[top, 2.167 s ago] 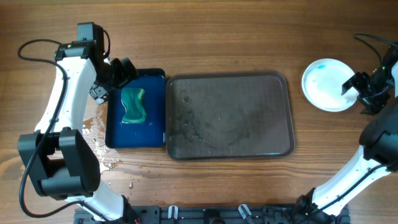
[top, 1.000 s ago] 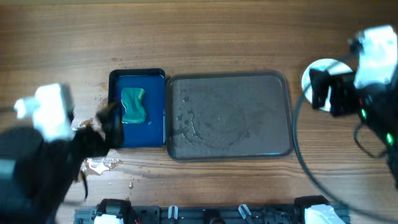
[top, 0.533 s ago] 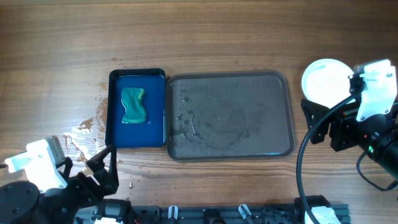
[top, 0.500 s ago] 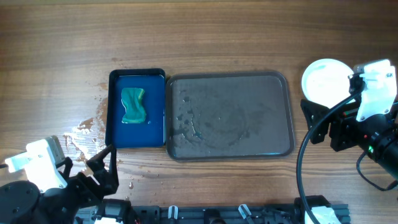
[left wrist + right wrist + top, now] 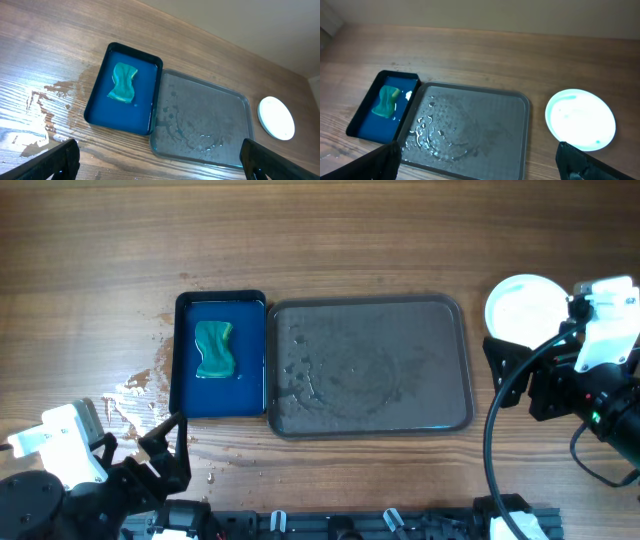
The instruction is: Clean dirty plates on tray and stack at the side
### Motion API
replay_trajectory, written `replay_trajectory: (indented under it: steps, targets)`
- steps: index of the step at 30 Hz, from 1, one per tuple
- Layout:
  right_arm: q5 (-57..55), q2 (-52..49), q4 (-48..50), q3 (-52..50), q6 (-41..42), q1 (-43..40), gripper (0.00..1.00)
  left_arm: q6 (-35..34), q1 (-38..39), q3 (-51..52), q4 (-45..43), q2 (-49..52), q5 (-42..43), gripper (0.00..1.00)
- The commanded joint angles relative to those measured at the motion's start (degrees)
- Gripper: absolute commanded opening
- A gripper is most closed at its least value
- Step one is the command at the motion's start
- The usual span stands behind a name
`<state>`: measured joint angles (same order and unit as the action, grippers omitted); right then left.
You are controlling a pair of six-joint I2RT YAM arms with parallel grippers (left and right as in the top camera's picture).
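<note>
The large dark grey tray (image 5: 400, 340) lies at the table's centre, wet with droplets and with no plate on it; it also shows in the left wrist view (image 5: 210, 125) and the right wrist view (image 5: 485, 120). White plates (image 5: 522, 308) sit stacked on the table right of the tray, also in the left wrist view (image 5: 276, 117) and the right wrist view (image 5: 580, 120), the top one with faint blue-green traces. How many are stacked cannot be told. My left gripper (image 5: 165, 448) (image 5: 160, 167) is open and empty at the near left. My right gripper (image 5: 505, 375) (image 5: 480, 167) is open and empty near the plates.
A smaller dark blue tray (image 5: 250, 380) touches the grey tray's left side and holds a green sponge (image 5: 214, 348). Water is spilled on the wood (image 5: 140, 385) left of the blue tray. The left arm's body fills the near left corner.
Both arms have pulled back from the table: the left from the blue tray to the near left corner, the right away from the plates. Only the right arm has moved slightly in the last half second.
</note>
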<state>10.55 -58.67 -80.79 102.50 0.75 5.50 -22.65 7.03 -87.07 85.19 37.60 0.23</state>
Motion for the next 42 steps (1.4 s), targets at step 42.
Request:
replay_trajectory:
  steps: [42]
  targets:
    - [9.8,58.5,68.2,-86.9,7.4,0.1,0.99,-0.5,0.3,-0.3,0.0,0.3,-0.7,1.00]
